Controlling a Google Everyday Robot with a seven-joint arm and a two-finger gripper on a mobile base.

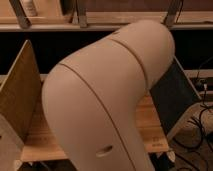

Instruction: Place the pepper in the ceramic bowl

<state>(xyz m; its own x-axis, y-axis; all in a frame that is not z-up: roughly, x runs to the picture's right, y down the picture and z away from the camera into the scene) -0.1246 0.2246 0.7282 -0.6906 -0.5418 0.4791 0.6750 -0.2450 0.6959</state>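
My beige arm (105, 100) fills the middle of the camera view and blocks most of the wooden table (45, 142). The gripper is out of view, hidden behind or below the arm. The pepper and the ceramic bowl are hidden; neither shows anywhere around the arm.
A tall wooden side panel (20, 102) stands at the table's left edge. A dark panel (172, 95) stands at the right edge. A shelf with metal brackets (80, 22) runs along the back. Black cables (202, 122) lie on the floor at the right.
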